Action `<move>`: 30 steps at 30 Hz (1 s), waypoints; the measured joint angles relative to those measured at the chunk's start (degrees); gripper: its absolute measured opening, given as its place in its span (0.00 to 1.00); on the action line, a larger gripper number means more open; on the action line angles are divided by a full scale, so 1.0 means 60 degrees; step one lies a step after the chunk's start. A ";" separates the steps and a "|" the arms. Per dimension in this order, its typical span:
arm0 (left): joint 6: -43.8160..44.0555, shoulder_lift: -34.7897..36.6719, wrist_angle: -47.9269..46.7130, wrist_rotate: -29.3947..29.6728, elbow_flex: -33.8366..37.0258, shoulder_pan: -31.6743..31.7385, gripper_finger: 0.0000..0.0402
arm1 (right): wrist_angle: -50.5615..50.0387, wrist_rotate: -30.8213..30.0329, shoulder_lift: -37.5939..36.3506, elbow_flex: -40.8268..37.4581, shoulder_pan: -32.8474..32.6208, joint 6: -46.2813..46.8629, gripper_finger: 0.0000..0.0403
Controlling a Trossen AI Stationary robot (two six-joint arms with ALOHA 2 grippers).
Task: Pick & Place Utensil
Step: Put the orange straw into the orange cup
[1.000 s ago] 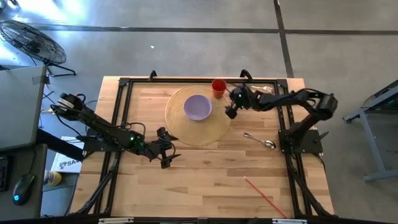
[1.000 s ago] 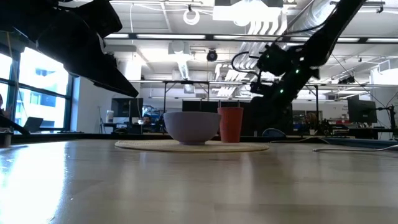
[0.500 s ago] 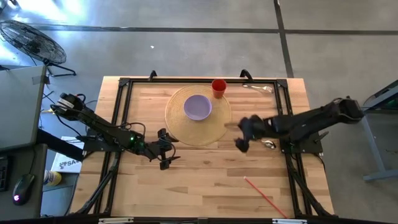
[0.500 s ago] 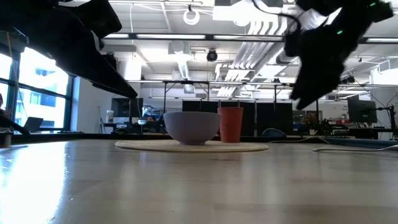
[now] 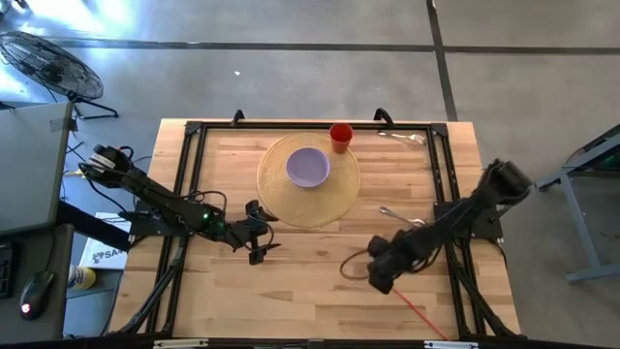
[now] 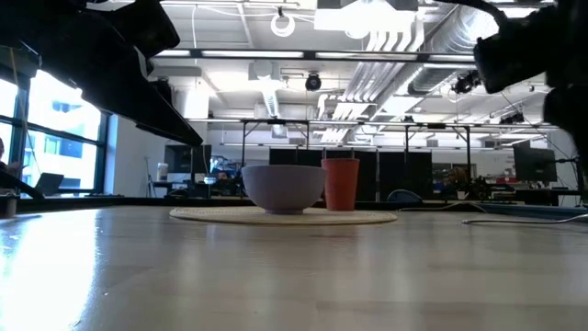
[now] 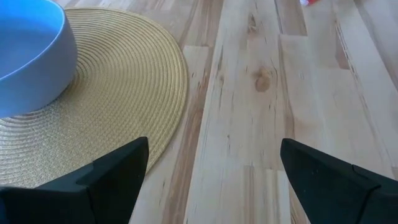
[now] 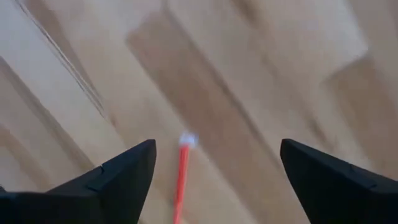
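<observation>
The right end effector (image 5: 380,273) is held above the light wooden table (image 5: 320,301), toward its front right part, with its two dark fingers (image 8: 106,177) spread wide apart and nothing between them. The thin red stick-like utensil (image 5: 415,308) lies flat on the table just beside this end effector, on the side nearer the front right corner; in the right wrist view its pale tip (image 8: 185,140) is seen between the open fingers, below them and untouched. A metal spoon (image 5: 399,215) lies apart, further back on the right. The left end effector (image 5: 260,245) is held open beside the round woven yellow placemat (image 5: 334,197), on which a lavender bowl (image 5: 308,167) stands, with a red cup (image 5: 340,135) behind.
</observation>
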State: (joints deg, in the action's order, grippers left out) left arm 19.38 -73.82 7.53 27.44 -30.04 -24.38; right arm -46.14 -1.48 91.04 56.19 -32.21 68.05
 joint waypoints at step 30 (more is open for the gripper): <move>0.0004 0.0000 0.0004 -0.0004 0.0000 0.0000 0.89 | 0.0720 0.3064 0.2312 0.0338 -0.0927 0.2413 0.32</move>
State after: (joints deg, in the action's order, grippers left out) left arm 19.40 -73.82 7.55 27.42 -30.04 -24.38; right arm -41.82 16.90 104.92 58.22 -37.78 82.53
